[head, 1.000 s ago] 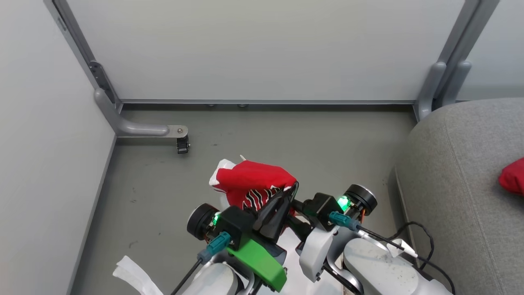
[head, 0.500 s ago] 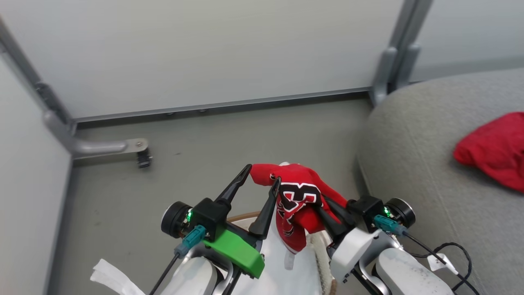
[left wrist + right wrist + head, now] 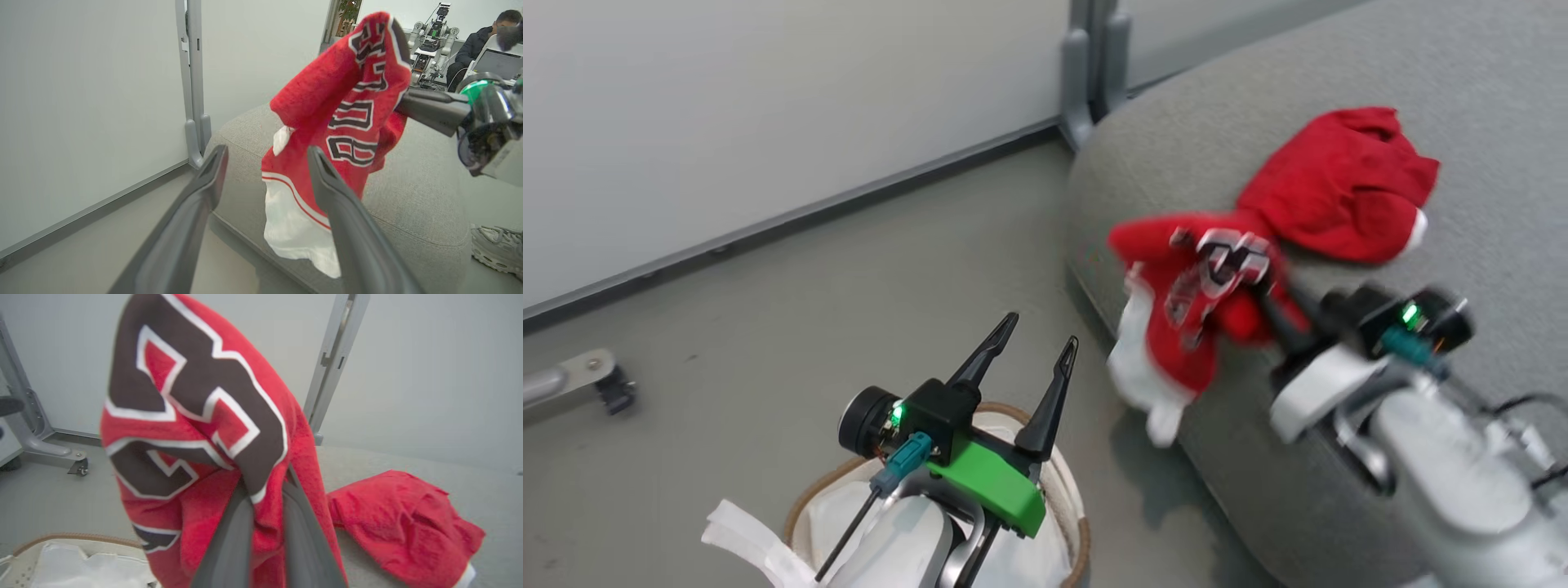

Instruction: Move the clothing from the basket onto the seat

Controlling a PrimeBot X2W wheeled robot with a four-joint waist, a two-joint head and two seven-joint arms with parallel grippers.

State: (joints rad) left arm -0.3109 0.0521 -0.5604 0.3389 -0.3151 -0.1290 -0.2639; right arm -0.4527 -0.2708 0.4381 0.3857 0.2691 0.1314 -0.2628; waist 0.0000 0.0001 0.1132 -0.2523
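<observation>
Head view, blurred: the right pincer [image 3: 1262,287] is seemingly clamping the soft red "23" jersey [image 3: 1192,327], which is dangling over the front edge of the big grey fabric sofa [image 3: 1462,82]. The plain red garment [image 3: 1339,192] is lying on it. The left pincer [image 3: 1031,353] is gaping empty beside the sofa, above the oval cream lattice basket [image 3: 1083,531].

Left wrist view: the jersey is drooping, light and floppy.

Right wrist view: the fingers [image 3: 229,539] are pinching a bunched fold, a sensible hold.
</observation>
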